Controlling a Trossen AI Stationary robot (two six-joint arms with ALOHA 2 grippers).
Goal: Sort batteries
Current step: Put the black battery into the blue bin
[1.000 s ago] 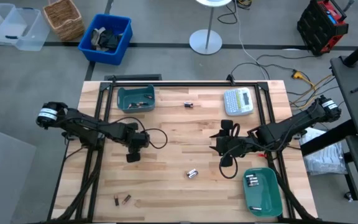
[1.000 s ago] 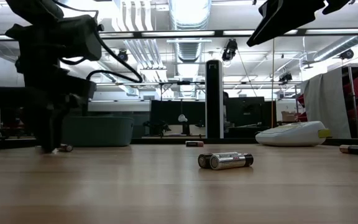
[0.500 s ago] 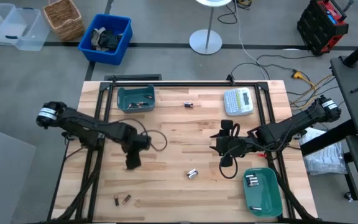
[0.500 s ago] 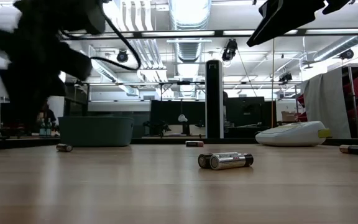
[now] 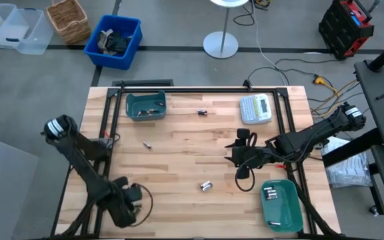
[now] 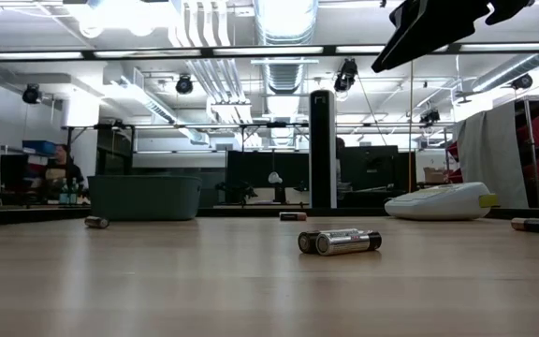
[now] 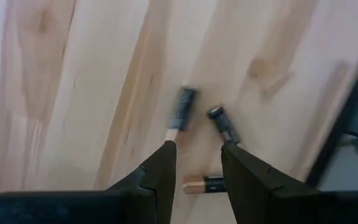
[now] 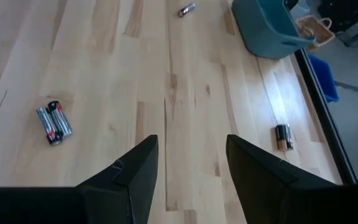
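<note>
From above, the left gripper (image 5: 124,212) hangs over the near left corner of the desk (image 5: 179,167), its arm stretched back along the left edge. That view hides what lies beneath it. The left wrist view fills this in: three dark and coppery batteries (image 7: 185,109) lie on the wood just ahead of the fingers (image 7: 160,168), which stand apart with nothing between them.

The right gripper (image 5: 235,155) waits right of centre, fingers (image 8: 135,171) partly open and empty. Its wrist view shows a pair of silvery batteries (image 8: 53,122) lying side by side and touching, two dark and copper batteries side by side near the desk's edge, a small silvery battery (image 8: 186,10) farther off, and the teal bin (image 8: 266,28) at the far corner.

The high view gives most of the layout: the far left teal bin (image 5: 145,105) holds a few cells, the near right teal tray (image 5: 282,207) holds silvery cells (image 5: 270,194), the silvery pair (image 5: 206,186) lies in the middle near the front, one small silvery battery (image 5: 147,144) sits left of centre, and the two dark ones lie near the far edge. The label maker (image 5: 255,109) sits at the far right.

The low view shows the pair (image 6: 340,241) side-on across the desk, with only a dark part of an arm (image 6: 438,28) at the top and a person (image 6: 62,168) in the room beyond.
</note>
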